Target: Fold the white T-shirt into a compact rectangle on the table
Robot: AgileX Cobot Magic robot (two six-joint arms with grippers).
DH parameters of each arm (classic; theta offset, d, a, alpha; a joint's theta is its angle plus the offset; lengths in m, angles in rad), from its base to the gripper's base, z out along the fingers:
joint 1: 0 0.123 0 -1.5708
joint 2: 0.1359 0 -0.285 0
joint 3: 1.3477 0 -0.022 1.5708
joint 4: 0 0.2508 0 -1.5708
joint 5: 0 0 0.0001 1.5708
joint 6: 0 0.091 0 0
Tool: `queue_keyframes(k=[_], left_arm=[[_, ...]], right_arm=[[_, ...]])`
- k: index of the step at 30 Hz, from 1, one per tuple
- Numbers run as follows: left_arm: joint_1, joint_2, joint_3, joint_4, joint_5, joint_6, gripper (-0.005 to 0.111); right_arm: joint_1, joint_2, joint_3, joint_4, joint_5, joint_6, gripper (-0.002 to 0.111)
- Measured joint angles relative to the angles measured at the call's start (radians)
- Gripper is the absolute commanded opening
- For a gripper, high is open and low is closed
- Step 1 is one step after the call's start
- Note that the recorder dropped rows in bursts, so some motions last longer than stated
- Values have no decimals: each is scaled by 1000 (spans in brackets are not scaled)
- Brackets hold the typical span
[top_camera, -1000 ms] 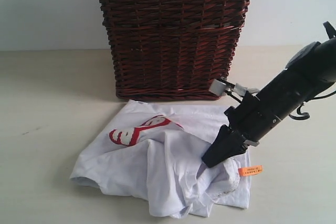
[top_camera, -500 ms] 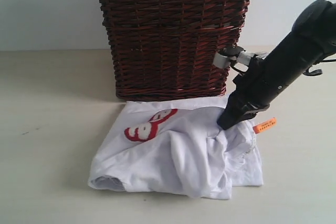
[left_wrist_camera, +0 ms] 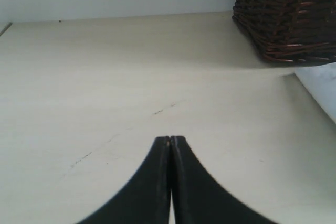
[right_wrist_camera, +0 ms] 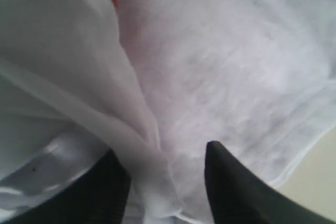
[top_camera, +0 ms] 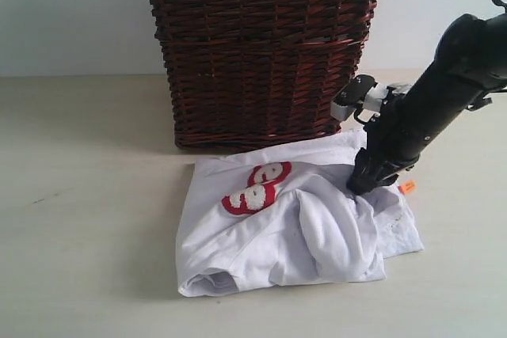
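Right now, closest to the exterior camera, the white T-shirt (top_camera: 317, 231) lies rumpled on the table (top_camera: 79, 211). Its near edge is rolled under and a thick ridge of cloth humps across the middle, so it is nowhere near a rectangle. Further back, the red-outlined lettering (top_camera: 257, 187) faces up. My right gripper (top_camera: 366, 184) is nosed down into the shirt's far right edge, beside the orange tag (top_camera: 407, 187). Its wrist camera shows the jaws parted, with a pleat of white fabric lying between them, not pinched. Behind that stands the dark wicker basket (top_camera: 261, 53), with the shirt's far edge just in front of its base. My left gripper (left_wrist_camera: 171, 140) hangs over bare table with its jaws pressed together, holding nothing. I judge this to be the spreading-out step, before any fold. Next I'd want to lift the right arm clear without snagging the pleat, then bring both grippers in to flatten the shirt.
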Motion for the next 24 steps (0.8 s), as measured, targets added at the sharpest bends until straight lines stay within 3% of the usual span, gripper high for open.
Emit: queue_keyframes(k=[7, 10, 14, 16, 20, 24], left_arm=[[0, 0, 0, 0, 0, 0, 0], [0, 0, 0, 0, 0, 0, 0], [0, 0, 0, 0, 0, 0, 0], [0, 0, 0, 0, 0, 0, 0], [0, 0, 0, 0, 0, 0, 0], [0, 0, 0, 0, 0, 0, 0]], right_arm=[[0, -133, 0, 32, -25, -7, 54], [0, -207, -6, 123, 89, -58, 54], [5, -237, -2, 215, 394, -181, 55], [20, -238, 25, 220, 443, -249, 58], [81, -236, 127, 205, 385, -402, 61], [163, -226, 216, 143, 207, -394, 61]])
